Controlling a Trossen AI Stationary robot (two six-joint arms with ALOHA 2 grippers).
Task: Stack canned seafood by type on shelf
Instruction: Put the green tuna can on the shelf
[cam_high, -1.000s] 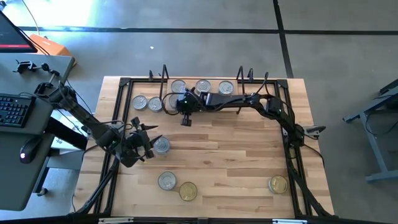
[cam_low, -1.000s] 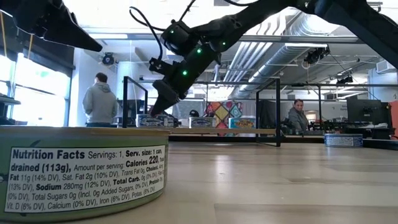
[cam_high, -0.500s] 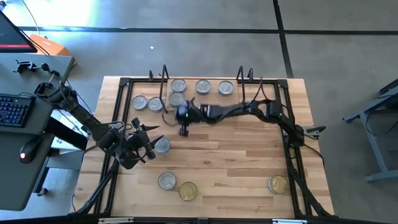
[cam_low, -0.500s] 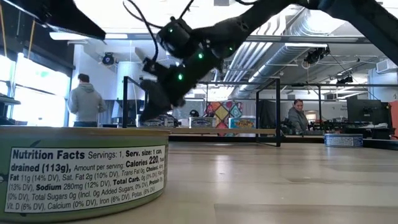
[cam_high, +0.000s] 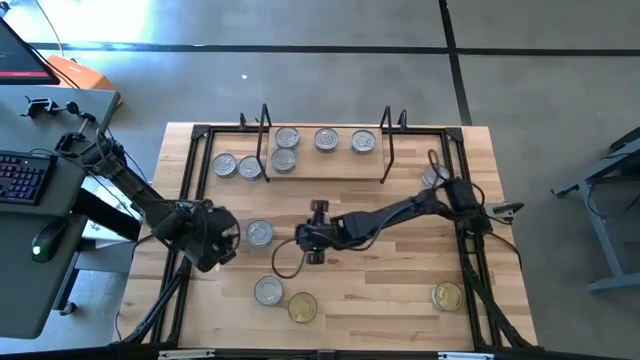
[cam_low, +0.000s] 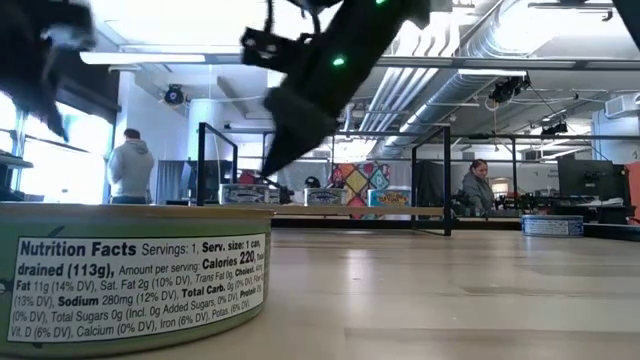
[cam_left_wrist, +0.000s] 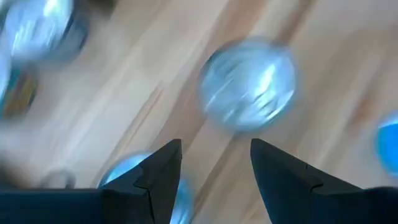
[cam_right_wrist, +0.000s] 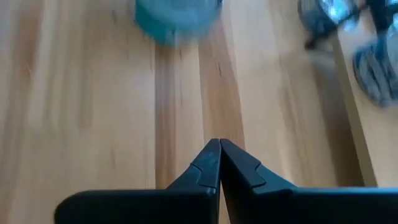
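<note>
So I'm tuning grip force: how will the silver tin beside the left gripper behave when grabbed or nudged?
The silver tin looks rigid metal, so it likely won't crush. Lying flat and low on the table, it should slide rather than tip or roll. Its shiny lid suggests a slippery grip.

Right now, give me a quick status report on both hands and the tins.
Left hand open, empty, beside a round silver-lidded tin. Right hand shut, empty, over bare table mid-board. Low light-wood shelf holds four tins; nothing in the way.

Silver-lidded tins (cam_high: 259, 233) beside the black left gripper (cam_high: 232, 236); gold-lidded tin (cam_high: 302, 307) nearby; light-wood shelf (cam_high: 330, 166) with black wire frames (cam_high: 264, 140).
</note>
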